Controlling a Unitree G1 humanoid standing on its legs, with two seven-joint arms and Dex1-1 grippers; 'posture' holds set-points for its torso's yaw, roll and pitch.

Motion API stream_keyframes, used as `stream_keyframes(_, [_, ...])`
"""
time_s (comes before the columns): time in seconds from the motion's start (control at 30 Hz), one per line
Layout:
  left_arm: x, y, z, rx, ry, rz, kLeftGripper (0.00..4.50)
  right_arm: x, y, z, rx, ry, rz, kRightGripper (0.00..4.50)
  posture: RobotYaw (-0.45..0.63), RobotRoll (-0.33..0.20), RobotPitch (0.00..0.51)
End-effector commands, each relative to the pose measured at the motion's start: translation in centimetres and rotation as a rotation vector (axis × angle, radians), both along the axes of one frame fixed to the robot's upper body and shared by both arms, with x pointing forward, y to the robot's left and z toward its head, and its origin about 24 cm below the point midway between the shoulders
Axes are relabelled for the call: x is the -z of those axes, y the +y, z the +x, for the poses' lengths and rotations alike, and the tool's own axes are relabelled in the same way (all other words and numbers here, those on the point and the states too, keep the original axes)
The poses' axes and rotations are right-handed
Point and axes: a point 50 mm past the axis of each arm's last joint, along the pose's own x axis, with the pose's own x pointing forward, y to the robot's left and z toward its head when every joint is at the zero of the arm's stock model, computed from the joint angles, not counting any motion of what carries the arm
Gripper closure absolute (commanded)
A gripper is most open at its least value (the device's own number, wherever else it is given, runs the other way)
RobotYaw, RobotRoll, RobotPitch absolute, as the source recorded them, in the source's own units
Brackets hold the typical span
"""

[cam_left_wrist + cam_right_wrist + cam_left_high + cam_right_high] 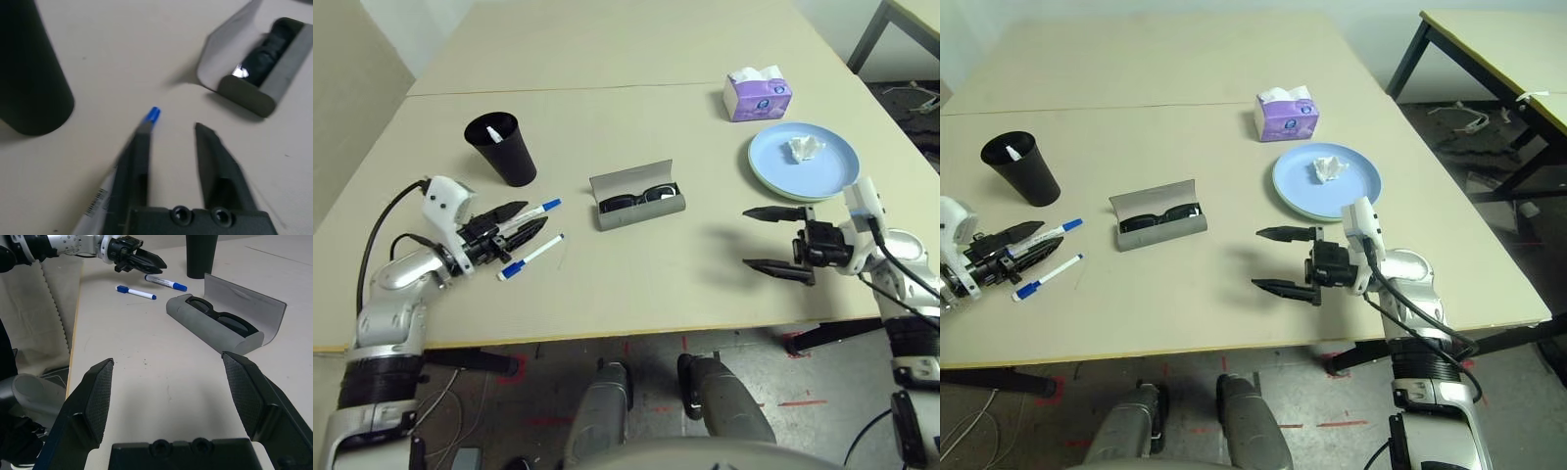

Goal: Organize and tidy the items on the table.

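The two blue-capped markers [530,257] lie side by side on the table [636,284], near its left front. The far one [536,209] lies below the left gripper [533,217], whose jaws are only a narrow gap apart, gripping nothing. The open glasses case [637,209] with sunglasses [636,199] is mid-table. The right gripper [1268,259] hovers spread wide and empty, near the blue plate [803,162].
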Motion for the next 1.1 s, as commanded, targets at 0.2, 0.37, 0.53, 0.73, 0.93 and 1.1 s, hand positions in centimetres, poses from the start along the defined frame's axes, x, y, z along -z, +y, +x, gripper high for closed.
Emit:
stream_keyframes(0.2, [0.2, -1.2, 3.0, -0.023, -0.032, 0.013, 4.47, 0.3, -0.5, 0.2, 0.033, 0.001, -0.023, 0.0, -0.14, 0.0, 0.162])
stream_keyframes(0.37, [0.1, -3.0, 5.4, -0.008, -0.048, 0.001, 4.47, -0.2, -0.7, 0.5, 0.071, -0.013, -0.019, 0.0, -0.15, 0.0, 0.159])
stream_keyframes(0.53, [0.2, -4.2, 7.5, 0.001, -0.051, -0.006, 4.47, -0.2, -0.6, 0.4, 0.078, -0.012, -0.022, 0.0, -0.17, 0.0, 0.159])
stream_keyframes(0.73, [0.1, -5.5, 9.3, 0.009, -0.052, 0.011, 4.47, -0.5, -0.3, 0.3, 0.087, -0.016, -0.015, 0.0, -0.18, 0.0, 0.161])
stream_keyframes(0.93, [1.8, -7.2, 9.0, 0.17, -0.02, 0.143, 4.47, -0.7, -0.3, 0.3, 0.103, -0.021, -0.012, 0.0, -0.19, 0.0, 0.159])
stream_keyframes(1.1, [2.9, -8.4, 7.6, 0.369, 0.0, 0.218, 4.47, -0.7, -0.3, 0.3, 0.11, -0.019, -0.013, 0.0, -0.19, 0.0, 0.158])
